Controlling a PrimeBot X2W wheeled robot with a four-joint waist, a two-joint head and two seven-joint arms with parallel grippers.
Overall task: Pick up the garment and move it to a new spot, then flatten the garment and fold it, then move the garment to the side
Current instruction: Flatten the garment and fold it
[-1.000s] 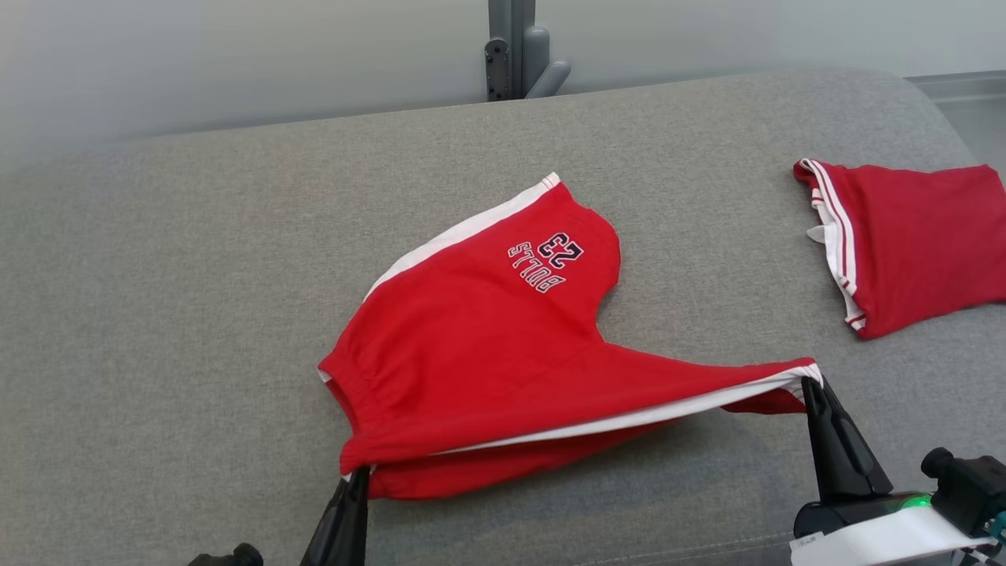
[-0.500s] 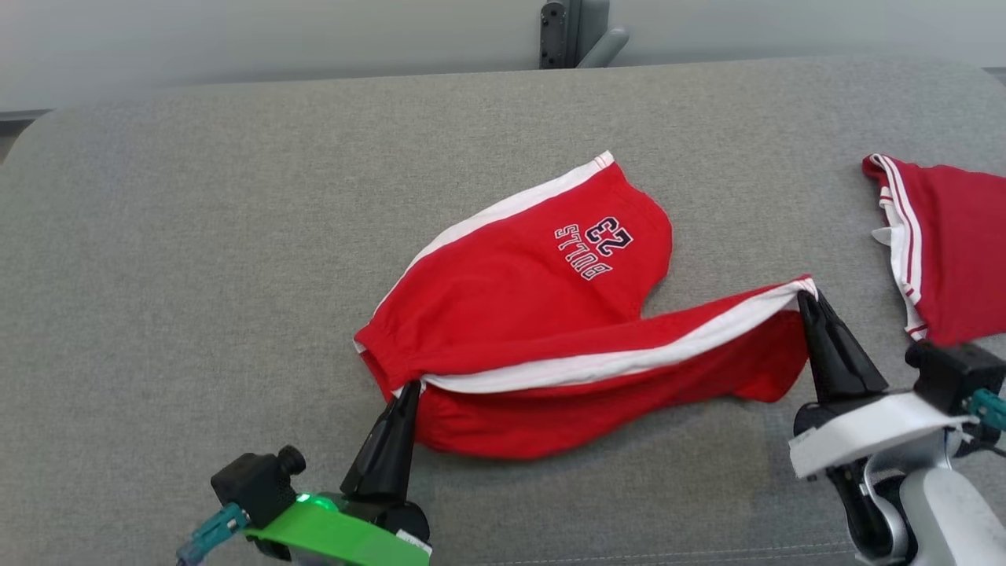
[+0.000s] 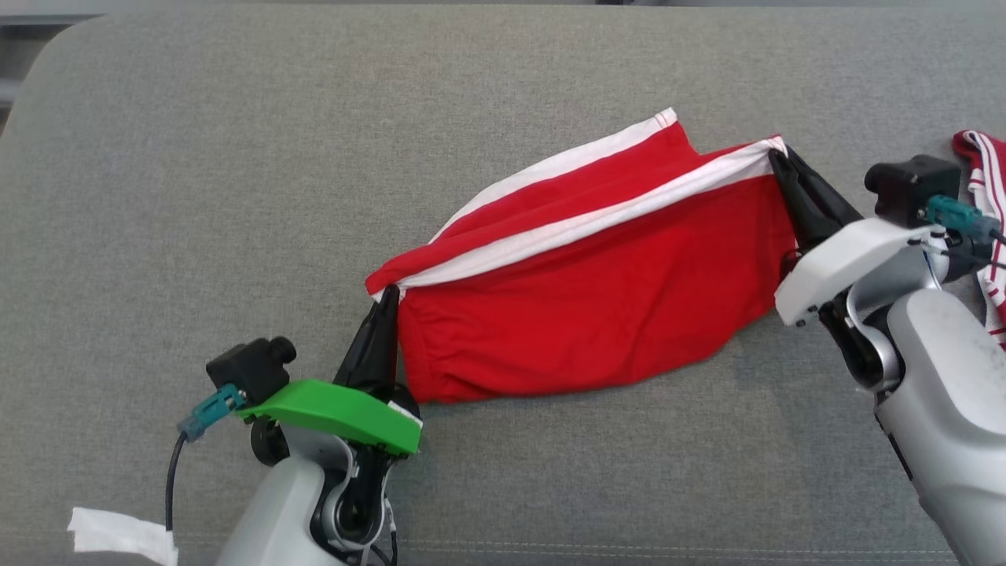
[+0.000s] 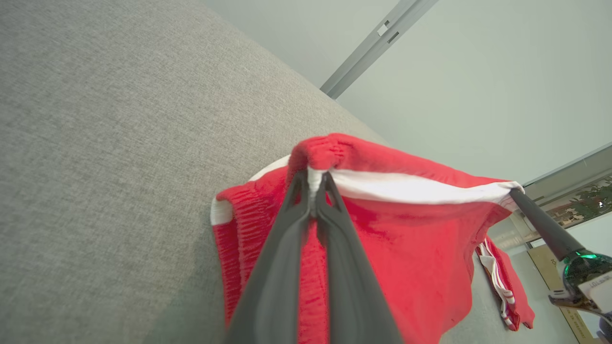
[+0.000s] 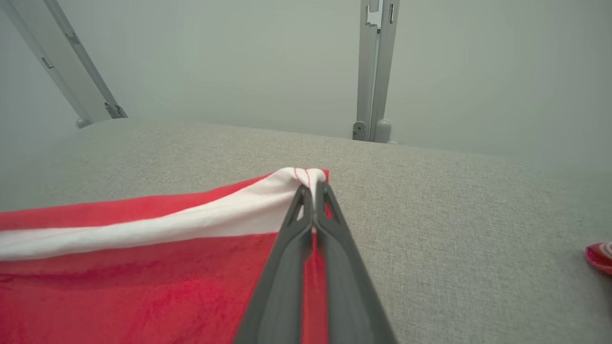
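Between left gripper, right gripper: garment edge stretched; wide cushion leftward.

I see garment soft matt red knit cloth, white trim; bench coarse grey woven fabric. Left end effector and right end effector matt dark plastic; green cover smooth plastic.

No legible text shows on the garment or elsewhere.

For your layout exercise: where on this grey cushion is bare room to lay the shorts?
Free: grey fabric cushion left of the red white-striped shorts, and behind them. Crowded: right, beside the second red striped garment.
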